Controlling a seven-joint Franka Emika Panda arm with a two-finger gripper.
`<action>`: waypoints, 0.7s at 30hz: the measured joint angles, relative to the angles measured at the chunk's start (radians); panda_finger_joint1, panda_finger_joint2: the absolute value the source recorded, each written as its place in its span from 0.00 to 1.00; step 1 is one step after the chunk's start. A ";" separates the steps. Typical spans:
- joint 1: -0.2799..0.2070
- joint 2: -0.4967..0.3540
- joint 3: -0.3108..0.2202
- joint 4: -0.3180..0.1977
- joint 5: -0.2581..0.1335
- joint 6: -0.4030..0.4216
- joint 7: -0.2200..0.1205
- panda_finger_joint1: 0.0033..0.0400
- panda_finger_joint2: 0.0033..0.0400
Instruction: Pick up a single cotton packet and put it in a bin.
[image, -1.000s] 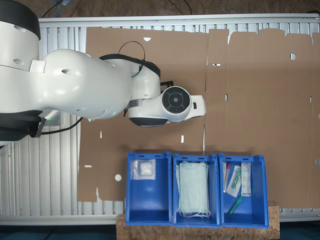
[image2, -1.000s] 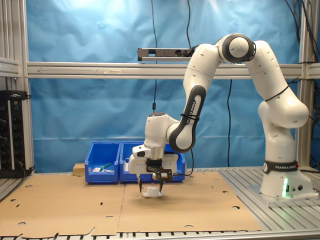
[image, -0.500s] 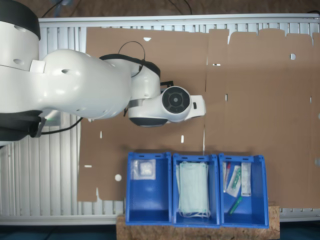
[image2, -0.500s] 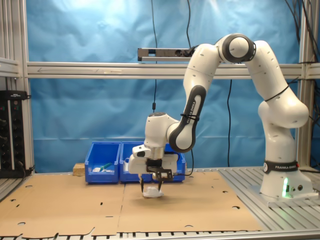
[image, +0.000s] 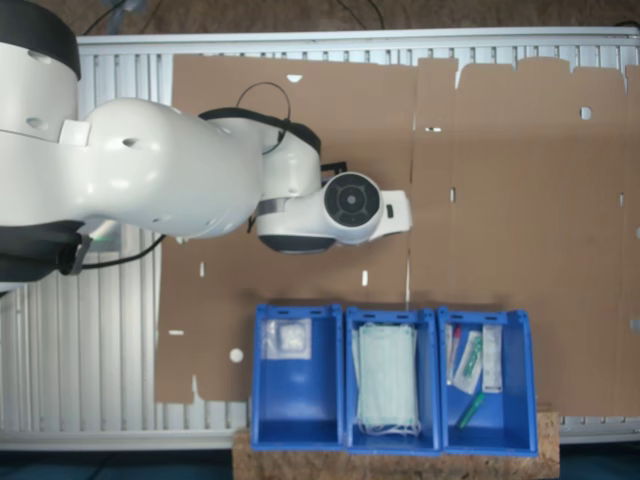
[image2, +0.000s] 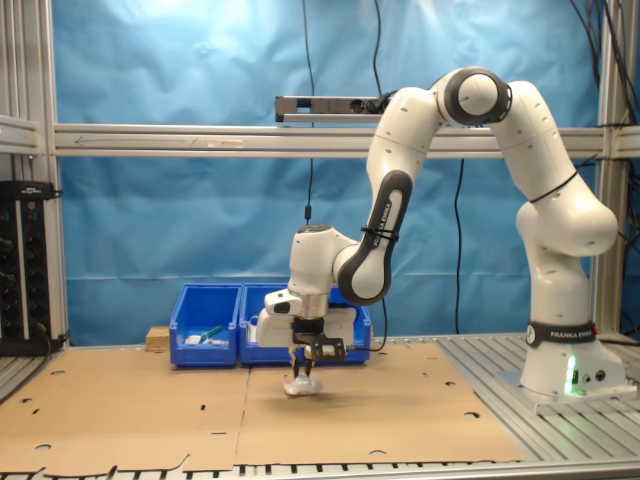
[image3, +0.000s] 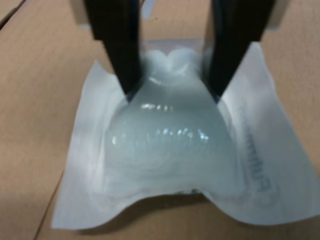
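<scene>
Tool (image3: 172, 75) is closed down on the cotton packet (image3: 172, 150): in the wrist view the two dark fingers (image3: 120, 45) pinch the packet's bulging middle from either side, and the wrapper puckers up between them. So the packet lies directly under and between the fingertips, no offset to correct.

In the second exterior view the tool (image2: 305, 372) hangs just over the cardboard sheet (image2: 150, 410) covering the table, with the packet (image2: 301, 386) at its tips. The packet is not off the cardboard yet but still touching it; a shadow under its near edge in the wrist view suggests only that edge is raised.

Relation governing the coming move: in the first exterior view the three blue bins sit in a row at about 6 o'clock from the wrist. The bin (image: 296, 376) nearest 7 o'clock already holds a small white packet and looks the likely target; the masks bin (image: 390, 380) is the middle one.

Packet appearance: roughly square, white, soft pad under a glossy translucent wrapper, flat sealed border flaring out and curling at the corners. Judged compliant; grip on the puffed centre could slip if the wrapper slides.
</scene>
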 joint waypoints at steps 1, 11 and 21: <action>0.000 0.000 0.000 0.000 0.000 0.000 0.000 0.12 0.12; 0.000 -0.001 0.000 0.000 0.000 0.000 0.000 0.04 0.04; 0.000 -0.007 0.000 -0.002 0.000 0.000 0.000 0.04 0.04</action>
